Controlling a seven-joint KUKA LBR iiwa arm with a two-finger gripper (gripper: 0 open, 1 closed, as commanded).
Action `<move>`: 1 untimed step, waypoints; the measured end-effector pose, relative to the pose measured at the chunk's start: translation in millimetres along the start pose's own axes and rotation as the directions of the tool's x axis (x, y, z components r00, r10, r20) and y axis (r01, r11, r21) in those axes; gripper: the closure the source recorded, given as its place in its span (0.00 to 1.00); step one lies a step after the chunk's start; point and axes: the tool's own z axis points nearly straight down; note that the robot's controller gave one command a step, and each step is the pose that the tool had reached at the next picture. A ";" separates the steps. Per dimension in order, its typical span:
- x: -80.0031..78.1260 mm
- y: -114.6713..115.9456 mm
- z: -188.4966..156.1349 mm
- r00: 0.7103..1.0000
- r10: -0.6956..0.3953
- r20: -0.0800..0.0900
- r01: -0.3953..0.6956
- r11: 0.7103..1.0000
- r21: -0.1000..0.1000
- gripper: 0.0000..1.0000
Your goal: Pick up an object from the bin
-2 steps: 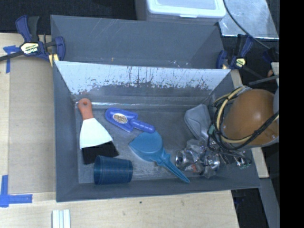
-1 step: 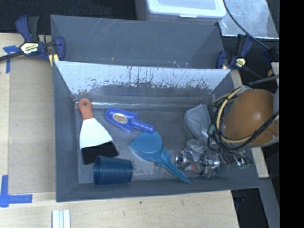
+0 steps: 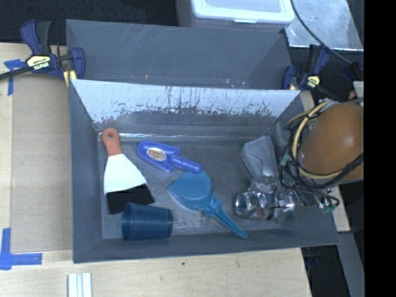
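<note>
My gripper (image 3: 255, 204) is low over the bin floor at the front right, its shiny metal parts just right of a light blue scoop (image 3: 197, 192). The scoop's pointed handle runs toward the front, and its tip lies close beside the gripper. A grey crumpled thing (image 3: 260, 154) rests against the right wall just behind the gripper. I see nothing between the fingers.
A dark blue ribbed cup (image 3: 147, 221) lies on its side at the front left. Behind it lies a brush (image 3: 124, 173) with a white body, orange handle and black bristles. A small blue tool with an oval label (image 3: 162, 156) lies mid-bin. The arm's brown cover and cables hang over the right rim.
</note>
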 end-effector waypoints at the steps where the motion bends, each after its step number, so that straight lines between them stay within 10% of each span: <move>1: 0.5 1.2 -6.6 1.000 -0.001 -0.001 0.001 1.000 -0.001 1.00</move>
